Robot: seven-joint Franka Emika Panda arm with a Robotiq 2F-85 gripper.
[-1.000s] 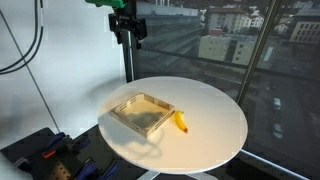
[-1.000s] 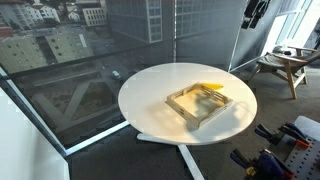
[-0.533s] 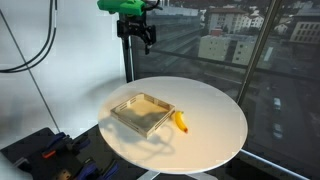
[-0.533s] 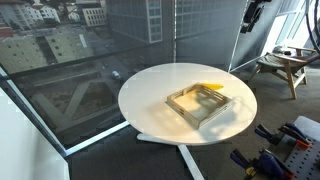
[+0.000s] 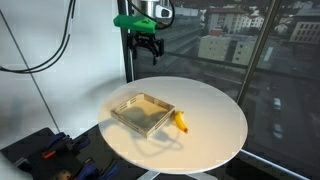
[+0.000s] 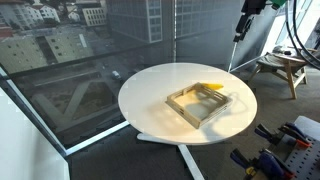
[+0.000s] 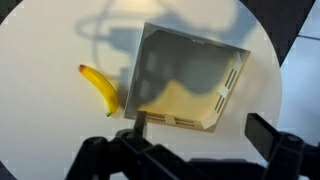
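Observation:
A shallow wooden tray (image 5: 142, 113) sits on a round white table (image 5: 210, 125), with a yellow banana (image 5: 181, 122) lying just beside it. Both show in the other exterior view, tray (image 6: 201, 104) and banana (image 6: 211, 88), and in the wrist view, tray (image 7: 190, 85) and banana (image 7: 99, 86). My gripper (image 5: 147, 50) hangs high above the far side of the table, open and empty. It shows at the top in an exterior view (image 6: 240, 25). In the wrist view its fingers (image 7: 200, 133) frame the tray's near edge from well above.
Large windows with a city view stand behind the table. A wooden stool (image 6: 282, 66) stands by the window. Dark equipment with red and yellow parts sits on a metal stand beside the table. Cables hang at the side (image 5: 35, 45).
The arm has moved to the right and lower, out over the table. The gripper stays open and empty. The tray and banana have not moved.

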